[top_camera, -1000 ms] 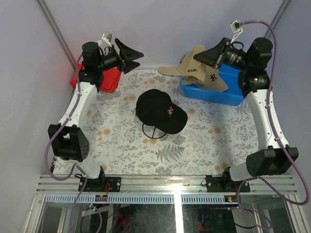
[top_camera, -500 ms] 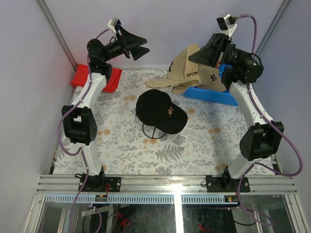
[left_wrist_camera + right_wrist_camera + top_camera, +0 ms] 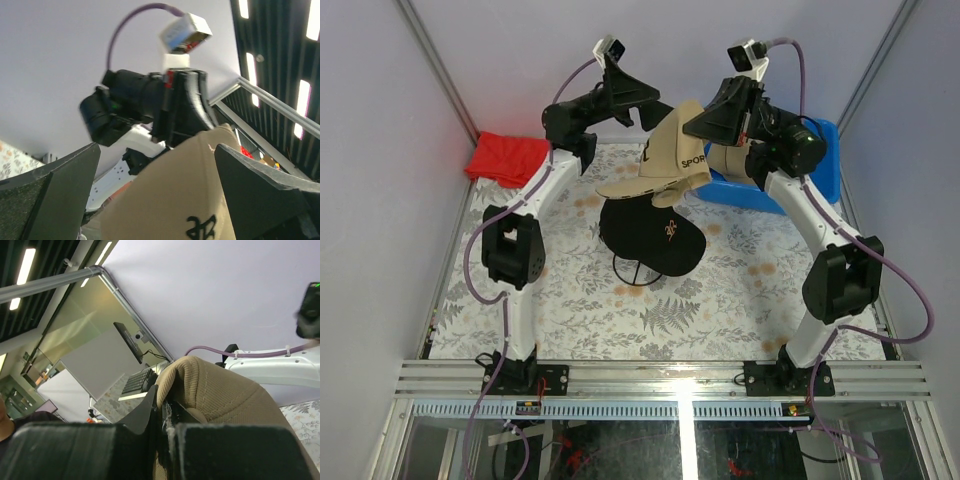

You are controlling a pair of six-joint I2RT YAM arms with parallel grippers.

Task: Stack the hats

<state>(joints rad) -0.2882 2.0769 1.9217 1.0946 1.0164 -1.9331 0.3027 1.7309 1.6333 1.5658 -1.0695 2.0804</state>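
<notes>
One tan hat hangs in the air above the back of the table, with my right gripper [image 3: 712,118] shut on its fabric. In the right wrist view the ribbed tan crown [image 3: 225,392] bulges out of the right gripper [image 3: 167,422], whose jaws are pressed together. My left gripper [image 3: 642,98] is raised beside it on the left, wide open. In the left wrist view a tan hat with a black logo [image 3: 190,200] lies between the spread fingers [image 3: 55,192] without touching them. A black hat [image 3: 650,232] rests on the table below.
A blue bin [image 3: 805,185] stands at the back right behind the right arm. A red folded cloth [image 3: 510,158] lies at the back left corner. A thin black wire loop [image 3: 635,272] pokes out from under the black hat's near side.
The right gripper has carried one tan hat left, off the blue bin and over the black hat. The left arm has swung right from the red cloth and opened wider.
</notes>
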